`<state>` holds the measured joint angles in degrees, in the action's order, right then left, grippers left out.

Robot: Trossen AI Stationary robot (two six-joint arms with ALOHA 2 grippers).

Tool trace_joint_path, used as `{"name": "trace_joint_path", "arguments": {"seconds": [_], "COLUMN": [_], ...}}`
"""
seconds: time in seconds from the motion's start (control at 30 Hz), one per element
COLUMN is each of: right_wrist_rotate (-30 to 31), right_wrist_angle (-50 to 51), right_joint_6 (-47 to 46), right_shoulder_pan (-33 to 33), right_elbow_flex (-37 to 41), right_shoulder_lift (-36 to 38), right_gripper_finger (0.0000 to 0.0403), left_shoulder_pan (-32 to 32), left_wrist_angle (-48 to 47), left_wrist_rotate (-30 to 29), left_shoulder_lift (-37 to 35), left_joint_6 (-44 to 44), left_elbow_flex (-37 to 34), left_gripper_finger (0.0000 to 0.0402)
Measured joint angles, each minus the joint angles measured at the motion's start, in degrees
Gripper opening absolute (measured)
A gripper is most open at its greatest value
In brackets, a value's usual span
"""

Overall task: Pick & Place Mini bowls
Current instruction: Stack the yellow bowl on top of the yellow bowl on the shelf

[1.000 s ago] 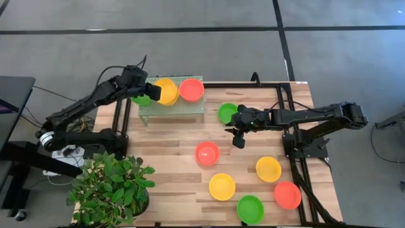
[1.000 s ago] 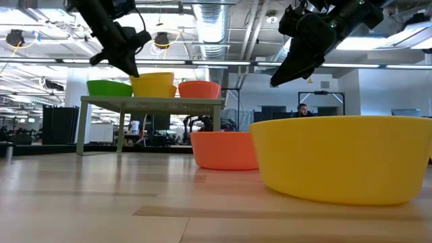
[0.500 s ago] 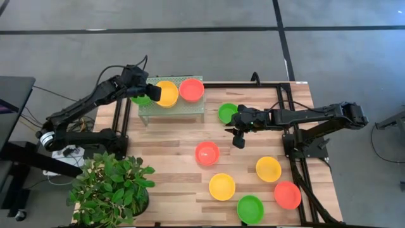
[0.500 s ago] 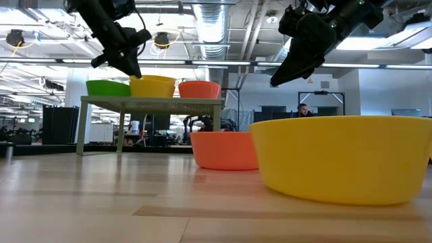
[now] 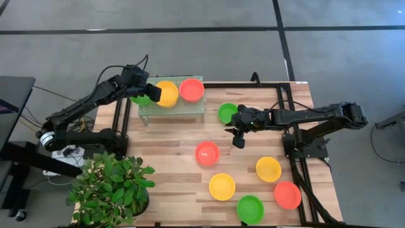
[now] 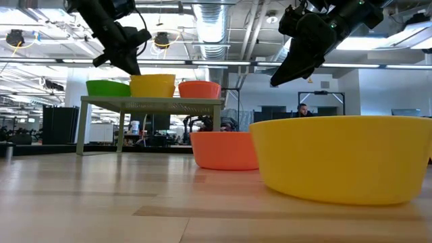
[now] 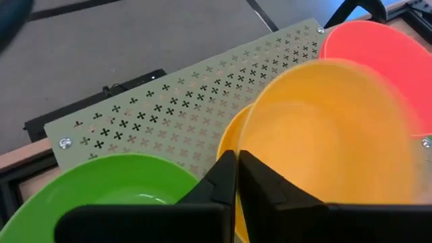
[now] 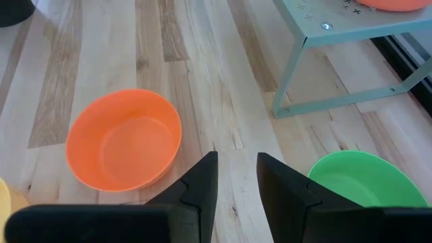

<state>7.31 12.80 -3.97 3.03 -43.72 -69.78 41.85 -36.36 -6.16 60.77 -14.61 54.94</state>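
A pale green mesh rack [image 5: 171, 109] at the table's far left carries a green mini bowl [image 5: 142, 99], a yellow one [image 5: 167, 92] and a red-orange one [image 5: 191, 89]. My left gripper [image 5: 150, 92] is over the rack and shut on the yellow bowl [image 7: 324, 135]. That bowl sits in a second yellow bowl [image 7: 227, 143]. My right gripper [image 5: 238, 134] hangs open and empty above the table. It is between a green bowl [image 5: 227, 113] and a red-orange bowl [image 5: 207, 153], which also show in the right wrist view [image 8: 361, 179] [image 8: 125, 140]. My left gripper pinches the yellow bowl's rim [image 7: 240, 138] on the side toward the green bowl. One finger is inside the bowl and one outside. The fingers slant down from the table's left. The bowl sits level on the rack, nested in the second yellow bowl.
Several more bowls lie on the table's near right: yellow [image 5: 222, 186], yellow [image 5: 268, 169], green [image 5: 250, 209], red-orange [image 5: 287, 195]. A potted plant [image 5: 111, 187] stands at the near left corner. Bare wood lies between the rack and the plant.
My left gripper has moved the yellow bowl a little. The bowl has gone from tilted to level on the rack and now covers the second yellow bowl under it.
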Motion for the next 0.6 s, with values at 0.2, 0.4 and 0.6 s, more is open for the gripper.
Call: {"name": "trace_joint_path", "arguments": {"seconds": [0.2, 0.4, 0.6], "right_wrist_rotate": [0.00, 0.00, 0.00], "right_wrist_angle": [0.02, 0.02, 0.02], "right_joint_6": [0.00, 0.00, 0.00], "right_shoulder_pan": [0.00, 0.00, 0.00], "right_elbow_flex": [0.00, 0.00, 0.00], "right_shoulder_lift": [0.00, 0.01, 0.00], "right_gripper_finger": [0.0098, 0.0098, 0.0098], "left_shoulder_pan": [0.00, -0.02, 0.00], "left_wrist_angle": [0.19, -1.63, -3.33], "left_wrist_rotate": [1.45, 5.32, 3.64], "left_shoulder_lift": [0.00, 0.00, 0.07], "left_joint_6": [-0.92, -2.60, -2.36], "left_elbow_flex": [-0.02, -0.02, -0.02], "left_gripper_finger": [0.0008, 0.0008, 0.0013]}}
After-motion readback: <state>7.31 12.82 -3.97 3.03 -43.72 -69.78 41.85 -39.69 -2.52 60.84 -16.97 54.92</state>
